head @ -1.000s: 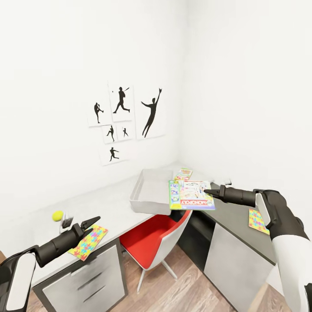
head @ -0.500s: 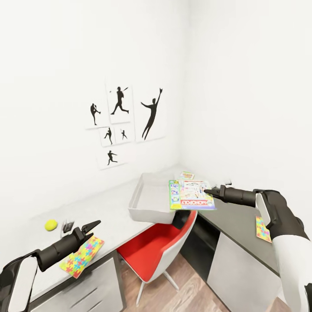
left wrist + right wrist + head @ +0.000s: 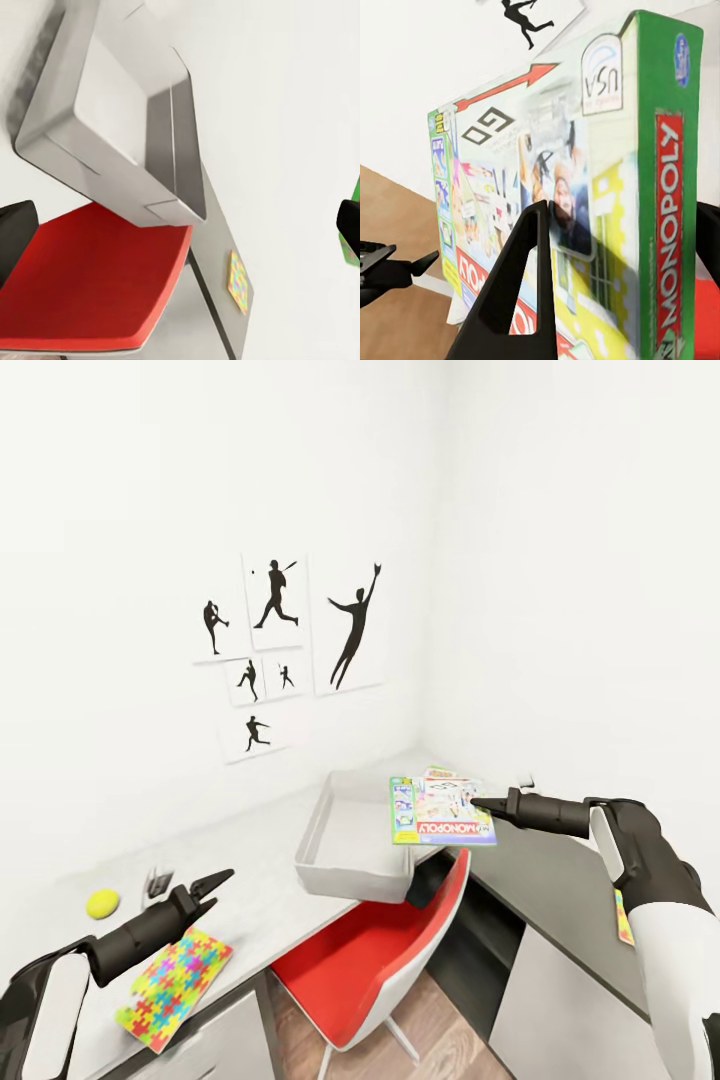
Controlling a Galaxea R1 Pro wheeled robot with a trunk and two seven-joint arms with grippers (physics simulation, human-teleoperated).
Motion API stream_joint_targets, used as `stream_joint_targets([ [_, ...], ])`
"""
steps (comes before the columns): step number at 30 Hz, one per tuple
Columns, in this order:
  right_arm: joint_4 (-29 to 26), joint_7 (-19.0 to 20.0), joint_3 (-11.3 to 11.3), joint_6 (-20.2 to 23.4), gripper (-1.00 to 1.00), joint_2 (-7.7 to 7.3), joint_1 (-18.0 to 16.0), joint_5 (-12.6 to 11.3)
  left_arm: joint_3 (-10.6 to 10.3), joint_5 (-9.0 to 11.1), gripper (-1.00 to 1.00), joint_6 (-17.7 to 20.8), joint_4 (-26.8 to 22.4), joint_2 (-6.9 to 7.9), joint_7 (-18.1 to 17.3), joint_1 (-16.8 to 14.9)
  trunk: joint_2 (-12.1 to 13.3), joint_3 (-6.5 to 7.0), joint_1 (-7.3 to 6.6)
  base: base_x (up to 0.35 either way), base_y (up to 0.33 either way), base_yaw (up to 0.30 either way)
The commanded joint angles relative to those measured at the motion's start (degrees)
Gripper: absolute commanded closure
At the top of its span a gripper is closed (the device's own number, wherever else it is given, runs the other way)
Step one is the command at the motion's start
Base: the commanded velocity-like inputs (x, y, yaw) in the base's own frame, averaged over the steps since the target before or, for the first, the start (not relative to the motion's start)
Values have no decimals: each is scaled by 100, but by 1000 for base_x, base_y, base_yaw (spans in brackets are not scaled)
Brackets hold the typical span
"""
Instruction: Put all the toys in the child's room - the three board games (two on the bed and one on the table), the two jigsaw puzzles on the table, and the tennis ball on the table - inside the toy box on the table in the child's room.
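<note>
My right gripper (image 3: 478, 806) is shut on a Monopoly board game (image 3: 441, 812), held upright in the air at the right rim of the toy box (image 3: 352, 842). In the right wrist view the game (image 3: 585, 195) sits between the black fingers (image 3: 514, 300). Another board game (image 3: 449, 773) lies behind on the table (image 3: 255, 865). My left gripper (image 3: 190, 885) hangs open over the table's left part, between the tennis ball (image 3: 102, 903) and a jigsaw puzzle (image 3: 175, 988). A second jigsaw puzzle (image 3: 623, 917) lies on the dark top by my right arm. The left wrist view faces the toy box (image 3: 112, 135).
A red chair (image 3: 385, 950) is tucked under the table corner below the toy box. Black silhouette pictures (image 3: 285, 650) hang on the white wall. Drawers (image 3: 235, 1040) sit under the table's left part. The dark desktop (image 3: 545, 870) runs along the right wall.
The whole view has shifted, so the camera moved: the table things sit lower, the left ones further left and the right ones further right. Both arms keep their pose, and the right gripper still holds the game.
</note>
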Motion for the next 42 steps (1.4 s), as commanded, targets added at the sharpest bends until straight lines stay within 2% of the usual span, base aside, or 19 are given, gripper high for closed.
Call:
stream_joint_targets([
  [1,3,-9,-3,42,100,1,-2,-37,-2,-24,-100,28,2,-1,-34,-4,-5,-2,3,36,0,6],
  [9,70,-80,4,48,100,12,-40,-23,-33,-3,-100,32,-8,1,-48,-9,-5,-2,3,20,0,3],
  [12,265,-398,25,54,100,137,-142,-30,-39,12,-100,42,-48,-1,-53,-18,-5,-2,3,6,0,1],
  [13,428,-772,18,56,100,352,-321,-31,-36,21,-100,52,-65,5,-51,-56,-5,-2,3,3,0,0],
  [17,903,-1822,-19,29,100,837,-785,-37,-35,27,-100,96,-96,8,-40,-330,-5,-2,3,2,0,0],
  [18,1175,-2402,-100,-78,100,996,-996,-47,-37,24,-100,111,-103,6,-32,-497,-5,-2,3,0,0,0],
  [21,1500,-3139,-284,-366,100,1144,-1303,-77,-36,23,-100,124,-107,5,-20,-718,-5,-2,3,0,0,0],
  [24,1762,-3706,-405,-606,100,1304,-1592,-100,-40,27,-100,129,-84,-4,-14,-860,-5,-2,3,0,0,0],
  [25,1762,-3706,-405,-606,100,1304,-1592,-100,-40,27,-100,129,-84,-4,-14,-860,-5,-2,3,0,0,0],
  [28,1972,-4144,-471,-735,100,1475,-1766,-114,-42,45,-100,137,-65,-24,-20,-940,-5,-1,3,0,0,0],
  [30,2048,-4318,-498,-778,100,1545,-1819,-121,-43,111,-100,140,-84,-61,-25,-970,-5,-1,3,0,0,0],
  [36,2126,-4500,-539,-815,100,1610,-1861,-132,-44,306,-100,145,-199,-135,-25,-990,-5,-1,3,7,0,0],
  [40,2146,-4473,-550,-821,100,1619,-1863,-161,-44,370,-100,141,-248,-158,-25,-990,-5,-1,3,146,0,0],
  [42,2153,-4331,-548,-817,100,1620,-1855,-186,-48,390,-100,139,-263,-166,-25,-989,-5,-1,3,249,0,0],
])
